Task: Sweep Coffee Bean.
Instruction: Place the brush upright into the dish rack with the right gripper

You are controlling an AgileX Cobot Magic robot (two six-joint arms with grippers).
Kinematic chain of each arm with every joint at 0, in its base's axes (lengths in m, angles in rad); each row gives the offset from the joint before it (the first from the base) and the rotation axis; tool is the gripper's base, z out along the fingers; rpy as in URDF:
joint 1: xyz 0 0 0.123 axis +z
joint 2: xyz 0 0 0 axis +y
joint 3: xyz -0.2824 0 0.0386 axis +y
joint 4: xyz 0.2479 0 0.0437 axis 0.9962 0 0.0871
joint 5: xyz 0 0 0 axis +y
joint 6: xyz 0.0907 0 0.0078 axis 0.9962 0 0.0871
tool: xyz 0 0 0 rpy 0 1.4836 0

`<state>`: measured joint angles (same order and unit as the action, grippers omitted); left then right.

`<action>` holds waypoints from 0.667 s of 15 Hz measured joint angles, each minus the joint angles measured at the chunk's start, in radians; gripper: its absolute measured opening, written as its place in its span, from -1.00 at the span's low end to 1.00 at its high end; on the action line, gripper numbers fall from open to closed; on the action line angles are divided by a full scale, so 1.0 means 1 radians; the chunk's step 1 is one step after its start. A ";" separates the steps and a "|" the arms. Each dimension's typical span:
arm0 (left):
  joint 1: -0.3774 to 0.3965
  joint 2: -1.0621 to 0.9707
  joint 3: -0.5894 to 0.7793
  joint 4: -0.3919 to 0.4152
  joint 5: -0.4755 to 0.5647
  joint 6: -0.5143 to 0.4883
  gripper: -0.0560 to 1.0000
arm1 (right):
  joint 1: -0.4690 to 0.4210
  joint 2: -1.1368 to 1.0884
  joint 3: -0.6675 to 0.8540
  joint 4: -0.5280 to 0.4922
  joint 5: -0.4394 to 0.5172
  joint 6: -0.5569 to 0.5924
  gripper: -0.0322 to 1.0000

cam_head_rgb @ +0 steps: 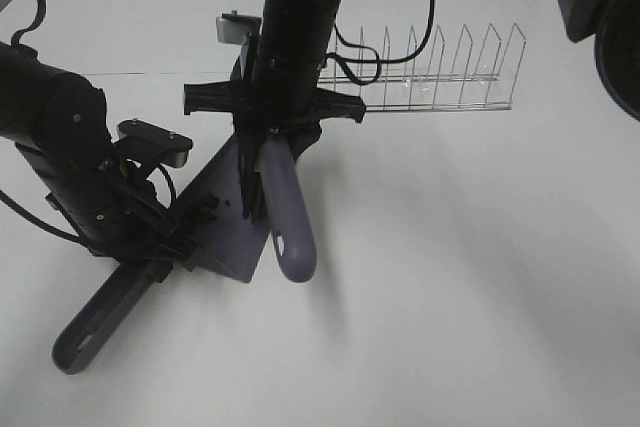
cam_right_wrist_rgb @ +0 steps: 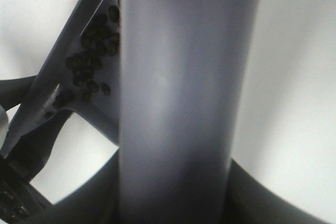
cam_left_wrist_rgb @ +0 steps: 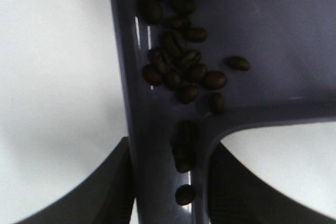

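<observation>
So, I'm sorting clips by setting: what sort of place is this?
Probably a robot test bench, not a home: a plain white table, a lone wire rack, and the left gripper clamping a dustpan holding coffee beans.

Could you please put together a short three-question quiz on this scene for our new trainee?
1. True or false: the coffee beans lie inside the dustpan.
2. Which gripper is clamped on the dustpan's handle? A) left B) right C) neither
3. Fill in: on the table, beyond the arms, stands an empty wire ____.

Key
1. True.
2. A. The left gripper is shut on it, and the right gripper holds the brush handle.
3. rack
</observation>
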<state>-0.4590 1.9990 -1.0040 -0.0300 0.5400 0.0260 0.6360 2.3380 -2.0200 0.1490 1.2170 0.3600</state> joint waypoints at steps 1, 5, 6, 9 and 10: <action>0.000 0.000 0.000 0.000 0.000 0.000 -0.27 | 0.000 -0.014 -0.014 -0.051 0.000 -0.002 -0.42; 0.000 0.000 0.000 -0.001 0.000 0.000 -0.27 | 0.000 -0.082 -0.006 -0.088 0.002 -0.025 -0.42; 0.000 0.000 0.000 -0.001 0.000 0.000 -0.27 | -0.005 -0.173 0.111 -0.095 0.001 -0.045 -0.42; 0.000 0.002 0.000 -0.001 0.002 0.000 -0.27 | -0.071 -0.352 0.423 -0.179 0.004 -0.054 -0.42; 0.000 0.002 0.000 -0.001 0.002 0.000 -0.27 | -0.126 -0.413 0.517 -0.195 0.005 -0.054 -0.42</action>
<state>-0.4590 2.0010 -1.0040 -0.0310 0.5420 0.0260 0.5100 1.9250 -1.5030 -0.0460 1.2220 0.3060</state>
